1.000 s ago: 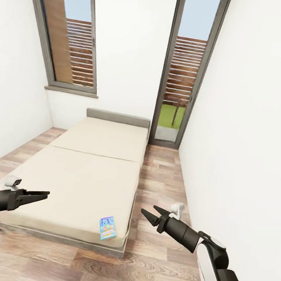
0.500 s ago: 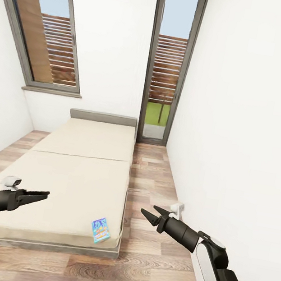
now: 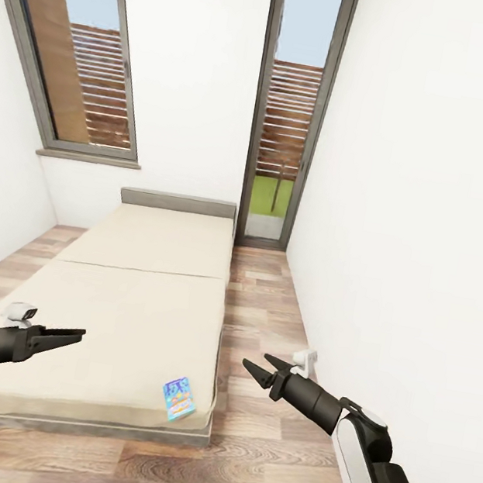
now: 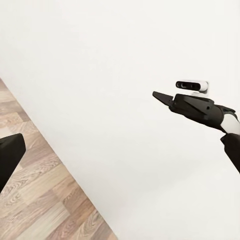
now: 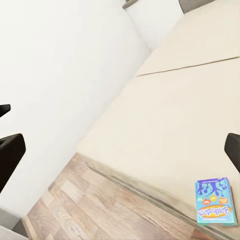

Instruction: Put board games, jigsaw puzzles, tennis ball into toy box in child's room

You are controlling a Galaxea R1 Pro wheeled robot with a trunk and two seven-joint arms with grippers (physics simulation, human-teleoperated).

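Observation:
One small blue board game lies flat on the cream bed, near the corner closest to me; the right wrist view shows the same board game on the bed. My left gripper hovers open over the bed's near left part. My right gripper is open above the floor to the right of the bed, with nothing between its fingers; it also appears in the left wrist view. The table, toy box, jigsaw puzzles and tennis ball are out of view.
A strip of wood plank floor runs between the bed and the white right wall. A grey headboard stands at the far end, below a slanted window and beside a tall glass door.
The head view has swung to the right, so the bed, window and door sit further left in the picture. Both arms keep the same pose, and the blue game still lies on the bed.

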